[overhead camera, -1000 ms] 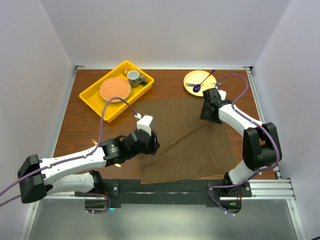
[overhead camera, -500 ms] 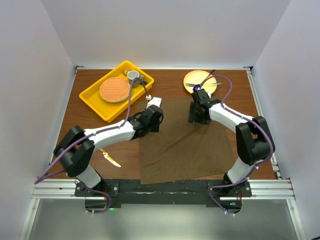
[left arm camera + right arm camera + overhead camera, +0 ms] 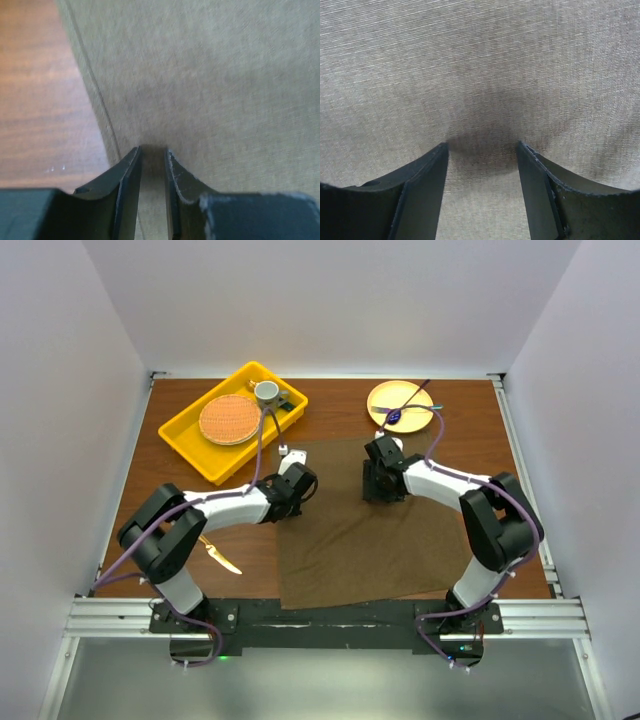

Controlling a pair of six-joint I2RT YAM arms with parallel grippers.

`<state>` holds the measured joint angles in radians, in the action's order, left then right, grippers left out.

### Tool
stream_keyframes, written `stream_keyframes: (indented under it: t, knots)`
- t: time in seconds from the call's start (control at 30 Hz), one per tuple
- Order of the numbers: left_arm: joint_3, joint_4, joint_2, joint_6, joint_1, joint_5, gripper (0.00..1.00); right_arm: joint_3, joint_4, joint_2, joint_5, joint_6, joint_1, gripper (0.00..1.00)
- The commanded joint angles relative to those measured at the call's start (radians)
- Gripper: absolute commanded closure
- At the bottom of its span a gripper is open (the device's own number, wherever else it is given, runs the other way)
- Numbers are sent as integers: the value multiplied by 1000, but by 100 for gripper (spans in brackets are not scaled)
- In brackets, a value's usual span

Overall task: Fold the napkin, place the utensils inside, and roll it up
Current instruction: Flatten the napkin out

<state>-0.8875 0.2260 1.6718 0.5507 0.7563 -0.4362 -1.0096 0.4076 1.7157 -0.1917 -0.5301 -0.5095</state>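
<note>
Napkin lies spread flat on the table, in the middle of the workspace. It is one layer, not folded. Its near edge sits close to the arm bases and its far edge reaches toward the plate.

Left pincer is down on the napkin's left side, toward the far corner. The wrist view shows the tips just inside the hemmed edge, with bare wood to the left of it. The fingers stand only a narrow slit apart. Cloth shows through the slit, and a small shadow sits at the tips. Cannot tell whether any cloth is nipped between them.

Right pincer is down on the far middle of the napkin, well inside its edges. The fingers are spread moderately wide with nothing between them. The tips rest at the cloth surface, and the weave between them is darkened by shadow.

One gold utensil lies on bare wood left of the napkin, near the left arm's elbow and apart from the cloth. No other gold piece is in view.

A yellow tray at far left holds a round orange mat and a cup. The plate at far right carries a dark spoon.
</note>
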Motion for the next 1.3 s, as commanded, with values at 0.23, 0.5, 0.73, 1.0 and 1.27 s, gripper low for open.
stream_keyframes:
  t: [0.23, 0.5, 0.73, 1.0, 1.27]
  knots:
    - [27, 32, -60, 6, -25, -85, 71, 77, -35, -76, 46, -90, -100, 38]
    - [-57, 79, -182, -58, -25, 5, 64, -294, 45, -3, -48, 42, -43, 24]
    - [-88, 18, -267, -61, -25, 201, 58, -567, -75, 258, 184, 122, 95, 36]
    - [-15, -60, -366, -6, -23, 321, 56, -964, -23, 567, 170, 189, 114, 99]
    - [-18, -66, -408, -2, -23, 372, 53, -1161, 37, 785, 65, 179, 177, 100]
